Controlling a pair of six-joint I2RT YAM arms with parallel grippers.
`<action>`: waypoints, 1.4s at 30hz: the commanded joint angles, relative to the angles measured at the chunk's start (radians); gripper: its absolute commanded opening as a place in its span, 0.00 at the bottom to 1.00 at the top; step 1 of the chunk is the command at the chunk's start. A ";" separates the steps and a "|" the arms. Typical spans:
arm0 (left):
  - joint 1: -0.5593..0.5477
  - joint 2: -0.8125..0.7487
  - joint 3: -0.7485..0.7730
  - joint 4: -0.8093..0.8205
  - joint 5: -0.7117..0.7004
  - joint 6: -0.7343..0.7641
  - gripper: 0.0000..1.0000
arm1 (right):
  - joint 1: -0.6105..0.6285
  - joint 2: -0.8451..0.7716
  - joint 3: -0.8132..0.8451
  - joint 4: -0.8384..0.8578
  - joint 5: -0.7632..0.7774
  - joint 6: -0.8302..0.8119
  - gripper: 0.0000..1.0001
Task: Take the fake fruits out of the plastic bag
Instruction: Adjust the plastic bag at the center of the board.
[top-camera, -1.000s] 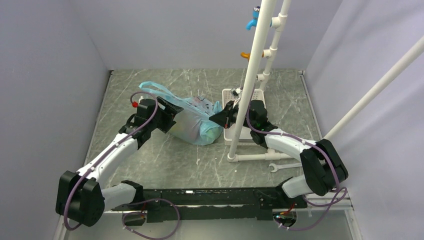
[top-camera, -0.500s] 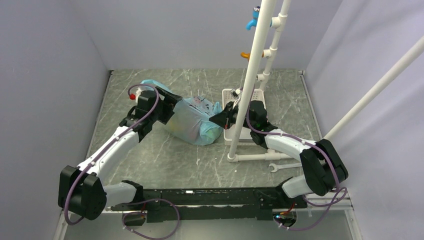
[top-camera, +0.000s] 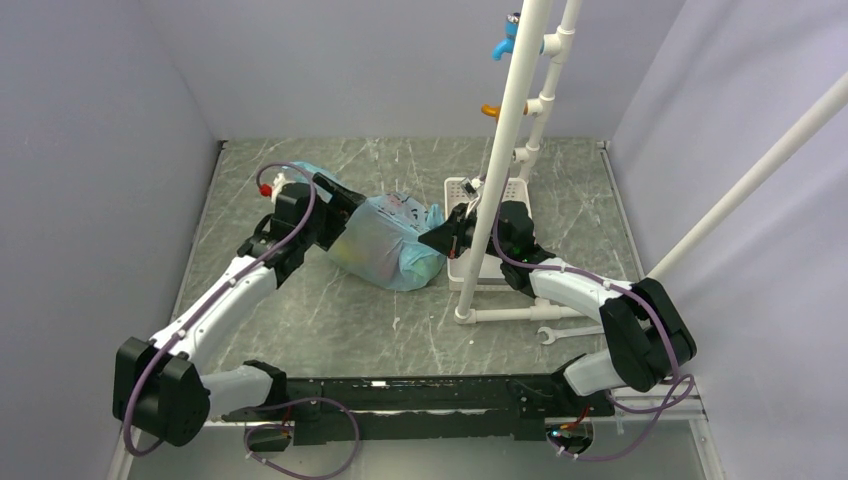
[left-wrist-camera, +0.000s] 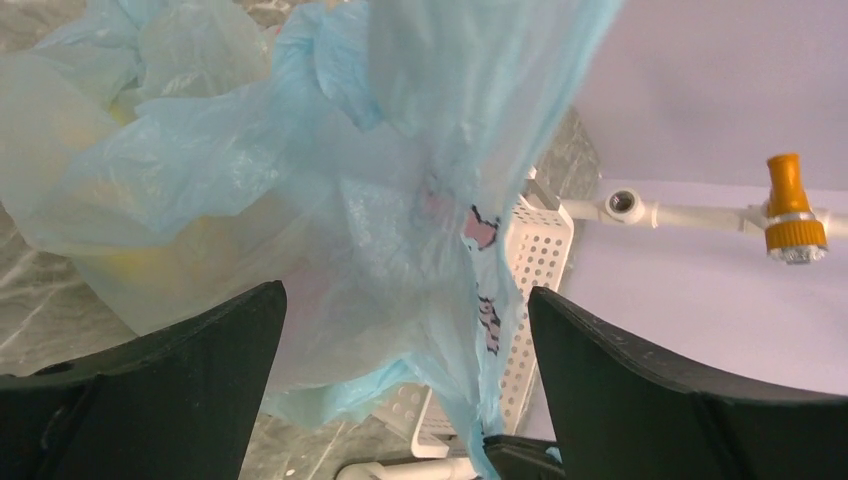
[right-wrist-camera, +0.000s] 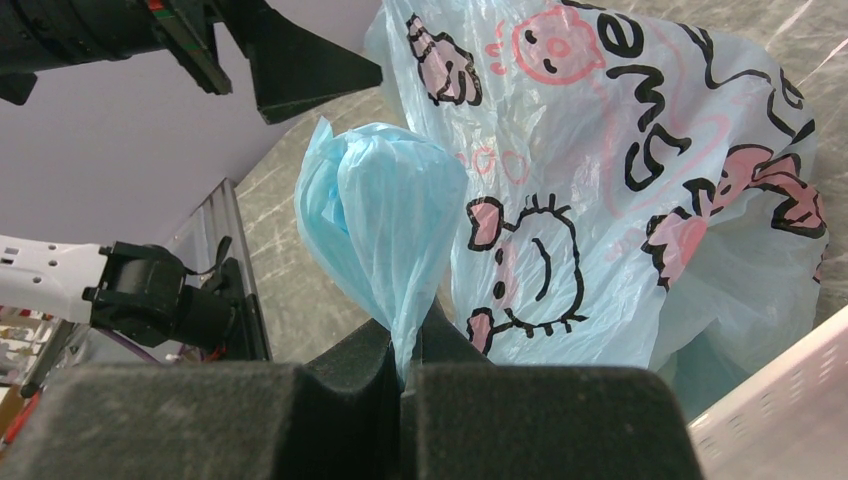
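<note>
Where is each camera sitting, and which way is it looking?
Top camera: high behind the robot, looking down at the table; left arm and right arm show, bases nearest.
Left wrist: on the left arm, facing the plastic bag; the left gripper shows, fingers open.
Right wrist: on the right arm, facing the bag's printed side; the right gripper shows, shut on its handle.
Shared: all three see the bag.

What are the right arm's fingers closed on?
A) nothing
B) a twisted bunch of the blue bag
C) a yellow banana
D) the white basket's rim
B: in the right wrist view the right gripper has its fingers shut on a twisted blue bunch of the plastic bag.
</note>
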 joint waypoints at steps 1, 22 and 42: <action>-0.005 -0.095 -0.043 0.046 -0.010 0.060 0.97 | 0.006 -0.034 -0.005 0.030 0.002 -0.022 0.00; -0.004 0.020 -0.027 0.169 0.036 0.055 0.83 | 0.013 -0.052 -0.013 0.013 0.015 -0.045 0.00; -0.004 0.054 -0.024 0.169 0.037 0.034 0.78 | 0.014 -0.045 -0.022 0.041 0.010 -0.031 0.00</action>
